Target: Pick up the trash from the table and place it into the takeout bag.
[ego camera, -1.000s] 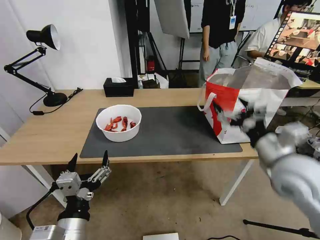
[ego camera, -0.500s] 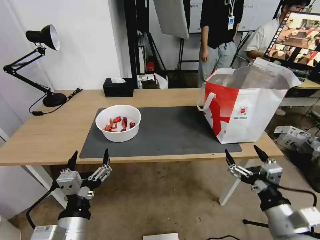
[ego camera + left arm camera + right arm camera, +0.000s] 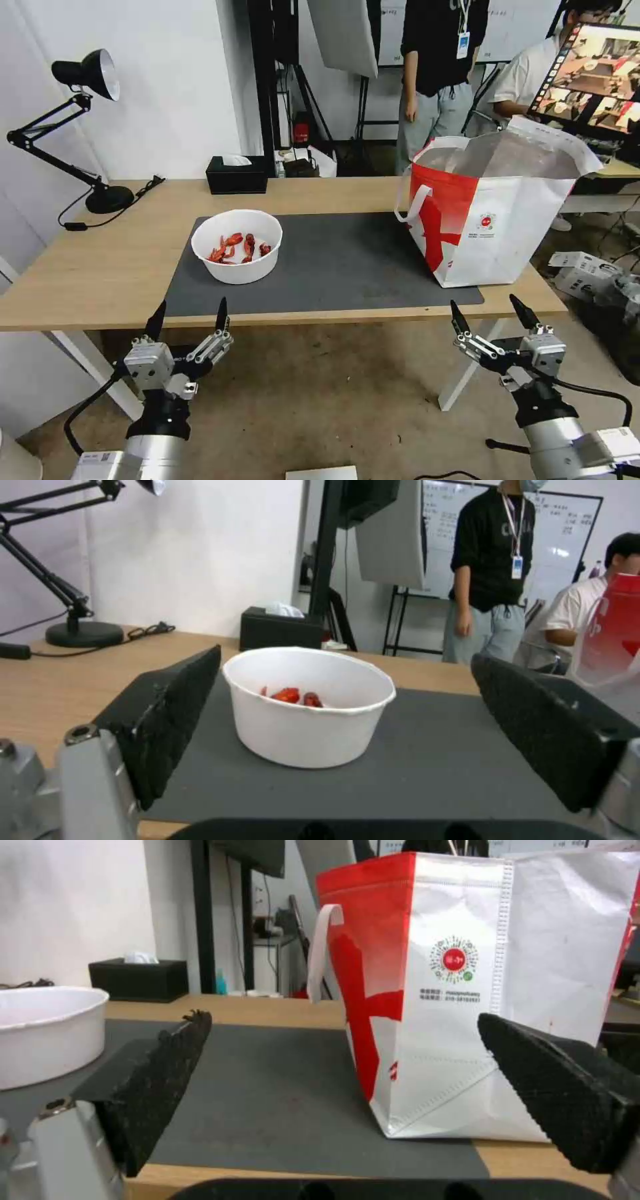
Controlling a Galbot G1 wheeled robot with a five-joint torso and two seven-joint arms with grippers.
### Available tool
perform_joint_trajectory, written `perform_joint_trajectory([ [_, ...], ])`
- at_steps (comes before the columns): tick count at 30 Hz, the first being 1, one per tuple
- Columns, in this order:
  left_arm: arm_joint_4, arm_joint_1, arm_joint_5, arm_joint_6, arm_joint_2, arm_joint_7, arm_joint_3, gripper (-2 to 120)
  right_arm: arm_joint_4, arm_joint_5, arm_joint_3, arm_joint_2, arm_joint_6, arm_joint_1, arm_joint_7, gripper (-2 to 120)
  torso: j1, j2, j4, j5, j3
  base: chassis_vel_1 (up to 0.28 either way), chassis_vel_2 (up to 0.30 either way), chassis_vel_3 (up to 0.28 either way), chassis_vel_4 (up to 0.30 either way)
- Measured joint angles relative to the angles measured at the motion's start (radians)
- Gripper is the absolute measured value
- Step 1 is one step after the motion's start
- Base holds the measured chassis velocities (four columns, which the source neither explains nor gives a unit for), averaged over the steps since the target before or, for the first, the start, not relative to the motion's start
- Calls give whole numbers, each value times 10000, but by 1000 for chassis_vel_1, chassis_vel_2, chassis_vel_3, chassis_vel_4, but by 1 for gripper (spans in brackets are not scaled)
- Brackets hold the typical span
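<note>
A white round bowl (image 3: 237,245) (image 3: 308,713) (image 3: 41,1034) holding red crayfish shells (image 3: 239,247) sits on the left part of the dark grey mat (image 3: 333,267) on the table (image 3: 100,267). The takeout bag (image 3: 497,210) (image 3: 480,990), white with a red panel and foil lining, stands open at the mat's right end. My left gripper (image 3: 190,313) (image 3: 347,730) hangs open below the table's front edge, in line with the bowl. My right gripper (image 3: 492,310) (image 3: 340,1090) is open too, below the front edge near the bag. Both are empty.
A black tissue box (image 3: 237,173) stands at the table's back edge, a black desk lamp (image 3: 87,127) at the back left. People and a monitor (image 3: 593,73) are behind the table. White table legs (image 3: 470,367) and boxes (image 3: 587,270) lie on the floor to the right.
My right arm has swung down from in front of the bag to below the table's front edge, then held nearly still. My left gripper shifted slightly right.
</note>
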Motion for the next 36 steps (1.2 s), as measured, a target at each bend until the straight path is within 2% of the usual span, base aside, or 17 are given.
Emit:
perform_joint_trajectory([
  [6,0,0,-2,34,82,-5,-21,100,8,-29,-122,-4,-49,73,36,100,0,0,-1,0,0,0,0,0,0],
  [12,0,-210,-372,338,479,-143,-166,100,-55,-29,-196,-19,-98,208,57,100,0,0,-1,0,0,0,0,0,0],
  [20,157,-1169,-1992,1147,1496,-478,-817,100,-276,-35,-509,-239,-307,552,77,100,0,0,0,1,0,0,0,0,0],
  [23,768,-2678,-3575,1957,2641,-1020,-1057,100,-543,-24,-756,-543,-346,796,77,100,1,0,0,-2,1,0,0,0,0],
  [24,768,-2678,-3575,1957,2641,-1020,-1057,100,-543,-24,-756,-543,-346,796,77,100,1,0,0,-2,1,0,0,0,0],
  [26,1301,-3445,-4267,2246,3406,-1177,-1190,100,-717,82,-971,-803,-413,1062,81,100,4,0,-10,-2,1,0,0,0,0],
  [27,1301,-3445,-4267,2246,3406,-1177,-1190,100,-717,82,-971,-803,-413,1062,81,100,4,0,-10,-2,1,0,0,0,0],
  [28,1617,-3792,-4584,2360,3747,-1215,-1231,100,-805,120,-1083,-933,-453,1211,80,100,3,-1,12,1,2,0,0,0,0],
  [29,1958,-4262,-5003,2569,4159,-1300,-1139,100,-846,115,-1129,-944,-462,1222,80,100,3,-1,10,0,2,0,0,0,0],
  [30,1958,-4262,-5003,2569,4159,-1300,-1139,100,-846,115,-1129,-944,-462,1222,80,100,3,-1,10,0,2,0,0,0,0],
  [32,2835,-5470,-5971,2971,5045,-1464,-709,100,-863,95,-1172,-873,-464,1190,88,100,3,-1,-3,-4,2,0,0,0,0],
  [33,2835,-5470,-5971,2971,5045,-1464,-709,100,-863,95,-1172,-873,-464,1190,88,100,3,-1,-3,-4,2,0,0,0,0],
  [35,3738,-6825,-7358,3550,5965,-1587,-262,100,-859,75,-1183,-820,-465,1196,97,100,3,-2,-8,-2,3,0,0,0,0],
  [36,4116,-7428,-8009,3876,6316,-1602,-70,100,-860,73,-1177,-806,-467,1215,103,100,3,-2,-1,-1,3,0,0,0,0],
])
